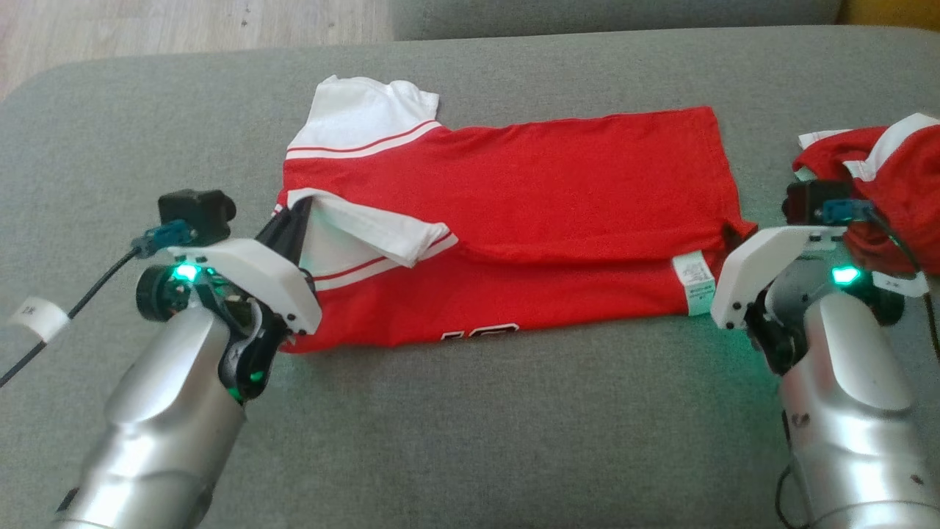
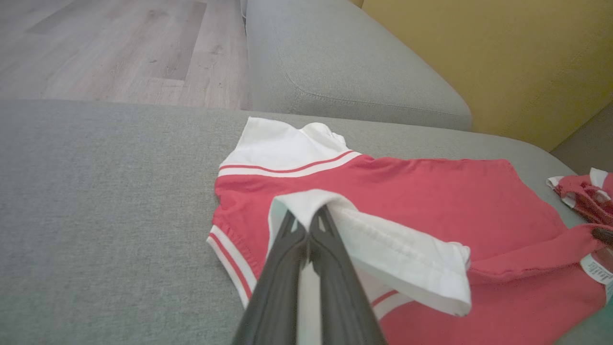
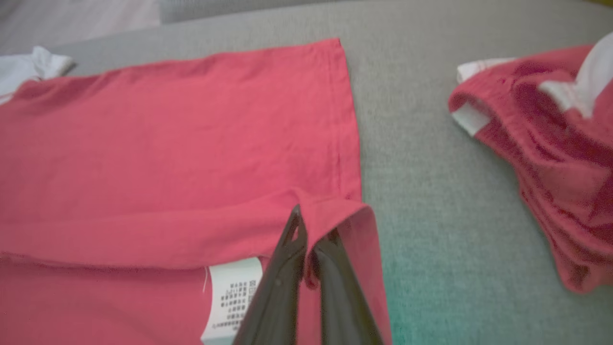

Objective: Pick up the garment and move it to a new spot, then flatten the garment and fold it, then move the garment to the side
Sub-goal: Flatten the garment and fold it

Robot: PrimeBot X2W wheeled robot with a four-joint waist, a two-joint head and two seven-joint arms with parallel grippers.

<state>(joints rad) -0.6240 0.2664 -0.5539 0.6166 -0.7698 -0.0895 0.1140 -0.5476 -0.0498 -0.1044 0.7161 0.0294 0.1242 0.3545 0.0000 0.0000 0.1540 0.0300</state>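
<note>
left gripper (image 1: 296, 214): clamped tight, tips angled up and inward | right gripper (image 1: 731, 235): clamped tight, wrist bent inward, tips low

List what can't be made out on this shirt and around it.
Print on the shirt: head view, only its top shows; the rest turns under the near edge.
Care label text: right wrist view, too small and blurred.
Second red garment: head view, cut off by the right edge.
Cloth inside the left gripper jaws: left wrist view, the white sleeve drapes over the tips.
</note>
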